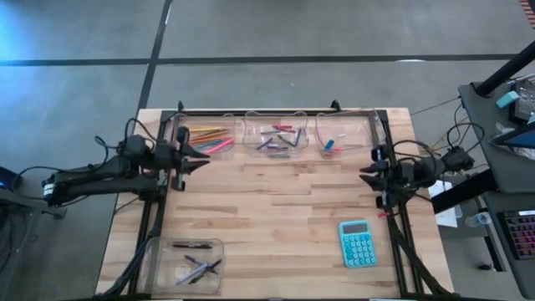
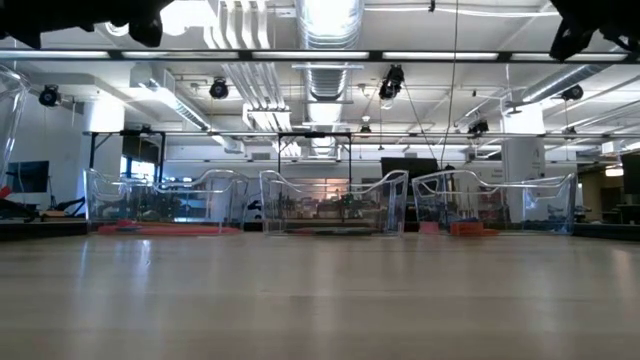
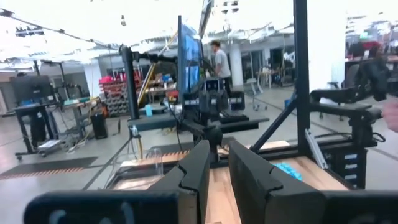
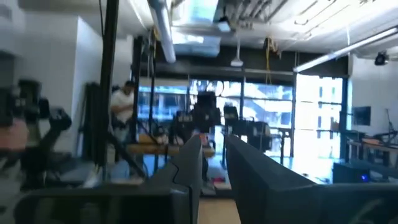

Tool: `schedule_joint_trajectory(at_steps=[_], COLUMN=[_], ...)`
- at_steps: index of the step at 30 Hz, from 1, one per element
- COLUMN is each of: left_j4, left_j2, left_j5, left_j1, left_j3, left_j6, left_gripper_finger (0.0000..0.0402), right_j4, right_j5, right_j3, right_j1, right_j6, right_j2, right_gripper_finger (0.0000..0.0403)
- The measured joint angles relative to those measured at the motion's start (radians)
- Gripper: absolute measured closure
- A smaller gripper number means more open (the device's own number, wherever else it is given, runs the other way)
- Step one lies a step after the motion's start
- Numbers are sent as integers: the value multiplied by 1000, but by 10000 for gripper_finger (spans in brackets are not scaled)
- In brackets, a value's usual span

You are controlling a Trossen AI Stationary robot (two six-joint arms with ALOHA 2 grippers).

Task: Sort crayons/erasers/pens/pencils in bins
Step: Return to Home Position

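Three clear bins stand along the table's far edge. The left one holds orange, pink and green pencils, the middle one holds short crayons, and the right one holds small blue and pink erasers. A fourth bin at the near left corner holds dark pens. My left gripper hovers at the table's left side, in front of the pencil bin, a little open and empty. My right gripper hovers at the right side, a little open and empty. In the wrist views each gripper, left and right, shows a narrow gap.
A teal calculator lies near the table's front right. The black frame rails run along the far, left and right edges. The wooden tabletop lies bare between the arms. A person stands in the room beyond.
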Motion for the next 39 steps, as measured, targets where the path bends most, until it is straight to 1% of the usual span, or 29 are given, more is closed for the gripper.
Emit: schedule_joint_trajectory(at_steps=[5, 10, 16, 19, 25, 31, 37, 39], left_j4=[19, 30, 21, 20, -8, -24, -29, -79], left_j2=[-89, -173, -252, -296, -404, -393, -406, -404], left_j5=[1, 1, 1, 1, 6, 76, 85, 84], left_j1=[0, 0, 0, 0, 0, 0, 0, 0], left_j3=[-64, -120, -195, -232, -293, -317, -402, -406], left_j6=[-22, -28, -49, -53, -79, -83, -106, -106], left_gripper_finger=[357, 357, 357, 357, 357, 357, 357, 357], right_j4=[-51, -70, -123, -138, -138, -169, -250, -263], right_j5=[-2, -3, -125, -139, -213, -241, -257, -258], right_j3=[-7, -13, -24, -42, -88, -104, -104, -105], right_j1=[-15, -98, -232, -287, -362, -393, -393, -393], right_j6=[15, 26, 77, 96, 133, 185, 258, 289], right_j2=[6, -5, -11, -11, -12, -10, -10, -5], right_gripper_finger=[339, 340, 340, 340, 340, 340, 340, 340])
